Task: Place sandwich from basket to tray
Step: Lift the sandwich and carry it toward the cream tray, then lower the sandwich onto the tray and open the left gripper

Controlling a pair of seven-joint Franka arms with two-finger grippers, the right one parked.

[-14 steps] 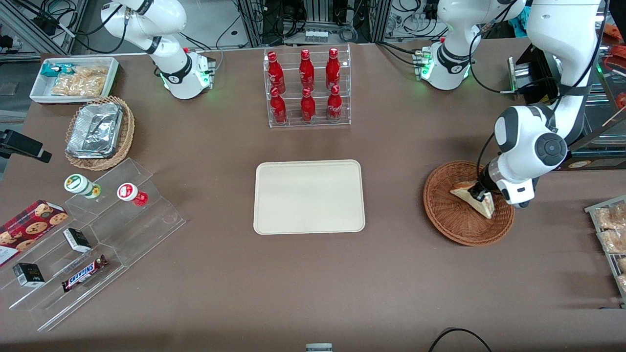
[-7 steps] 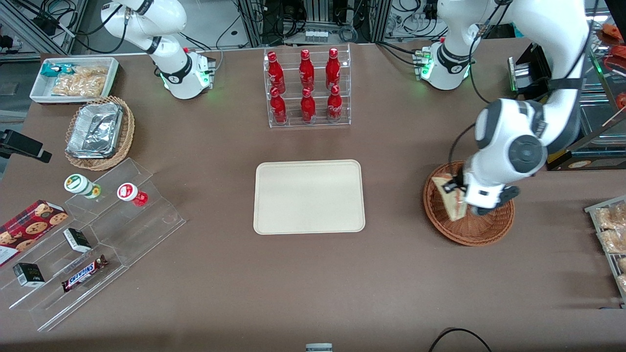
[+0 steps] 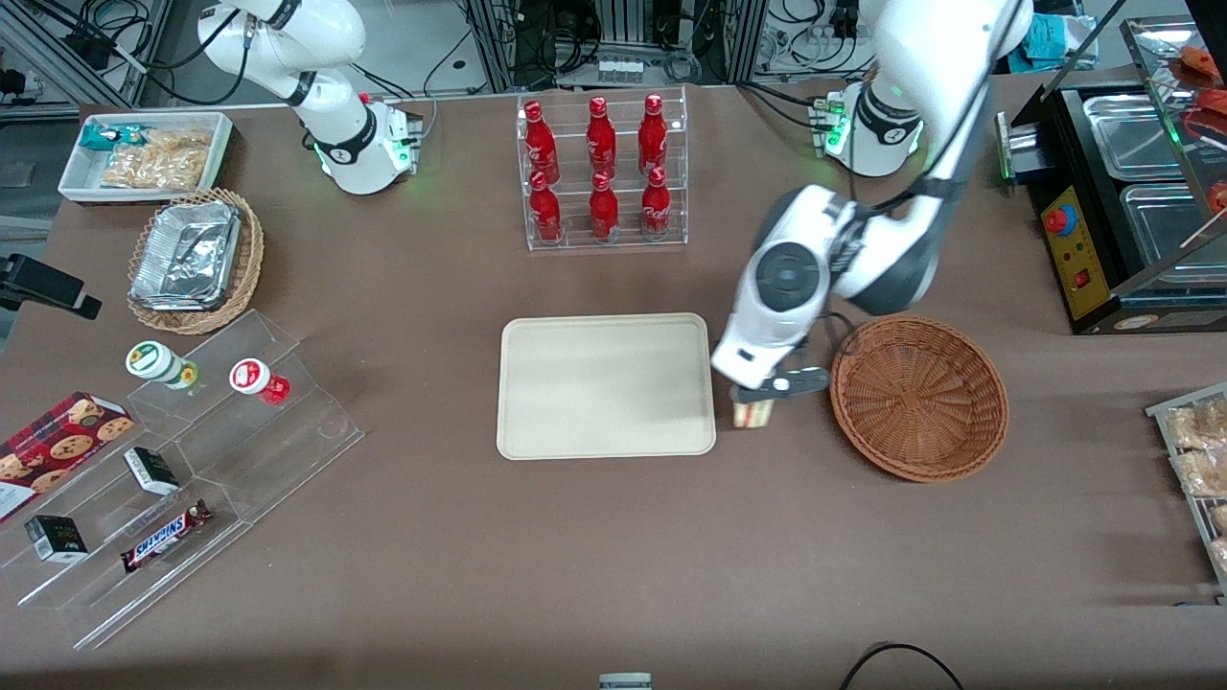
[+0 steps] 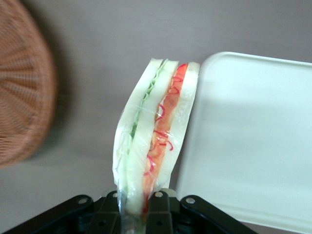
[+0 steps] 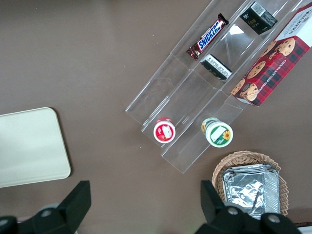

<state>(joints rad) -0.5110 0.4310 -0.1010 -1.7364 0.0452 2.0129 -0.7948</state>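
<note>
Front view: my left arm's claw hangs above the brown table, in the gap between the cream tray and the reddish-brown basket. It pinches the wrapped sandwich, which hangs clear of the basket, just beside the tray's rim on its 3 o'clock side. The basket sits at 3 o'clock from the claw. A clear rack of red bottles stands at 12 o'clock from the tray.

Left wrist view: I see the claw pressed onto one end of the sandwich, its red and green filling facing the camera. The tray corner lies under one side of it, the basket well apart on the opposite hand.

Right wrist view: a tray corner shows, with a clear rack of snacks and a basket of foil trays.
</note>
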